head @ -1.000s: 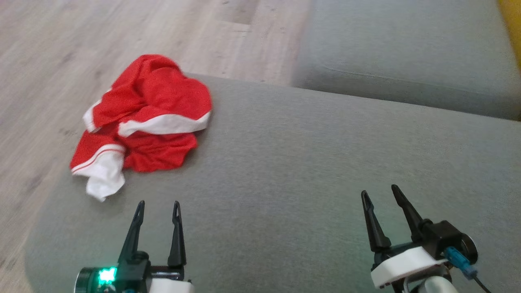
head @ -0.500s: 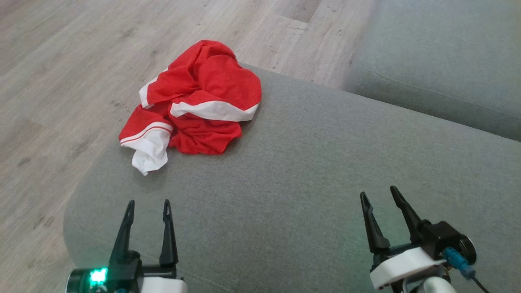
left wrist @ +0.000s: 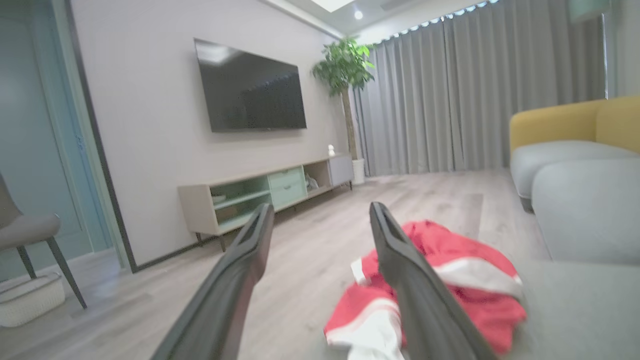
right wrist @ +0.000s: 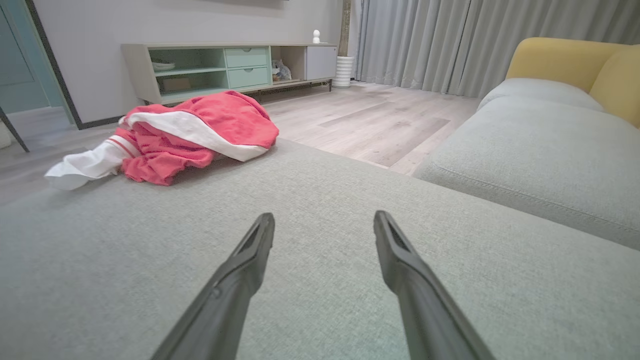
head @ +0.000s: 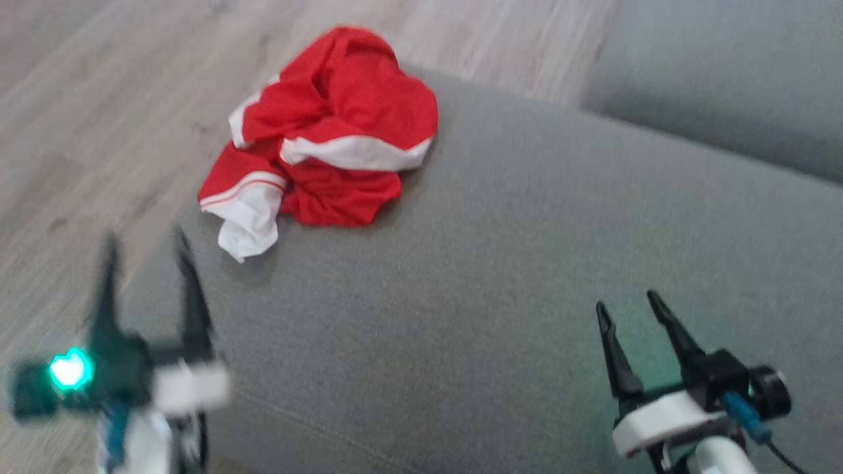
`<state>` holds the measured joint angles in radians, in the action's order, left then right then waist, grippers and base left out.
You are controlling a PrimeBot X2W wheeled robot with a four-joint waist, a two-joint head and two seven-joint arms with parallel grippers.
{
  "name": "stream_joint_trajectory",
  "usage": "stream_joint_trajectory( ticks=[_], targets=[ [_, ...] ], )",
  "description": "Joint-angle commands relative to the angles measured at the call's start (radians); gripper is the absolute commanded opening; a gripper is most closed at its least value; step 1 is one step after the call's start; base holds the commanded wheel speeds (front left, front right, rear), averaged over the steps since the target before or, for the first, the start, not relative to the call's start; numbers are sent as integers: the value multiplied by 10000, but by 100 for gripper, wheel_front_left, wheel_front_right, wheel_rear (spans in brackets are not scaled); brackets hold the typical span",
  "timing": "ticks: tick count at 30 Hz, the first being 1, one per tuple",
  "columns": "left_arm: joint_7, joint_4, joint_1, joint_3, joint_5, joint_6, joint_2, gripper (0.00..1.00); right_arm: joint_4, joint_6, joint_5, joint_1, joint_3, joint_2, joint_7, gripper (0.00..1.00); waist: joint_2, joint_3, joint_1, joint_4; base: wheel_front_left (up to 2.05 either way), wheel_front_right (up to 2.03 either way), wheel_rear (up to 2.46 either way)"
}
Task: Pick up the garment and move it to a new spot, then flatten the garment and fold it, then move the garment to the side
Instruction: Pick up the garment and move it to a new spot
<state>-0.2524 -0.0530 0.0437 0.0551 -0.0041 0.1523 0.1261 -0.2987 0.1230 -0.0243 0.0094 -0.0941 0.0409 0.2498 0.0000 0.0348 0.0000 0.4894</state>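
A crumpled red garment with white bands (head: 329, 138) lies at the far left corner of the grey cushion (head: 500, 263). A white cuff of it hangs toward the cushion's left edge. My left gripper (head: 145, 240) is open and blurred at the lower left, near that edge and short of the garment. In the left wrist view the garment (left wrist: 460, 280) lies beyond the right finger of that gripper (left wrist: 320, 212). My right gripper (head: 629, 304) is open over bare cushion at the lower right. The right wrist view puts the garment (right wrist: 200, 130) far ahead and left of my right gripper (right wrist: 324, 220).
A second grey cushion (head: 724, 85) lies at the back right, a yellow sofa back (right wrist: 565, 57) beyond it. Wooden floor (head: 99, 99) runs along the left. A TV cabinet (left wrist: 265, 192), a potted plant (left wrist: 345, 70), a chair (left wrist: 30, 235) and curtains line the room.
The head camera has kept shifting, so the garment sits higher in view. My left gripper has swung out to the left and risen in view. The right gripper has moved a little.
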Motion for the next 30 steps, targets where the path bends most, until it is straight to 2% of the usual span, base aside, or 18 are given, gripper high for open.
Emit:
stream_joint_trajectory(
  ticks=[1,3,7,12,16,18,25,30],
  targets=[
    [-93,522,1274,-488,-112,10,232,100,398,77,-329,-686,-68,93,120,100,0,830,0,-148,0,0,0],
    [-93,505,1659,-542,-127,-82,363,100,433,77,-502,-786,1,101,120,100,0,1052,0,-178,0,0,0],
    [-93,-493,3449,-650,-363,-693,859,100,673,77,-886,-1223,37,505,120,100,0,1972,0,-338,0,0,0],
    [93,-3231,6122,-554,-562,-1318,1253,100,1025,77,-1039,-1805,-31,1257,120,100,0,3039,0,-595,0,0,0],
    [1202,-5938,8026,-448,-879,-1904,1406,100,1279,77,-1067,-2160,-121,1802,120,100,0,3744,0,-883,0,0,0],
    [1614,-7058,8680,-415,-953,-2036,1486,100,1383,77,-1065,-2290,-145,1996,120,100,0,4012,0,-1079,0,0,0],
    [2480,-10078,9727,-333,-841,-1892,2125,100,1785,77,-1023,-2527,-120,2324,120,100,0,4818,0,-1807,0,0,0],
    [1948,-10917,10064,-235,-660,-1473,2569,100,1944,77,-1010,-2496,64,2417,120,100,0,5242,0,-2107,0,0,0]
  ],
)
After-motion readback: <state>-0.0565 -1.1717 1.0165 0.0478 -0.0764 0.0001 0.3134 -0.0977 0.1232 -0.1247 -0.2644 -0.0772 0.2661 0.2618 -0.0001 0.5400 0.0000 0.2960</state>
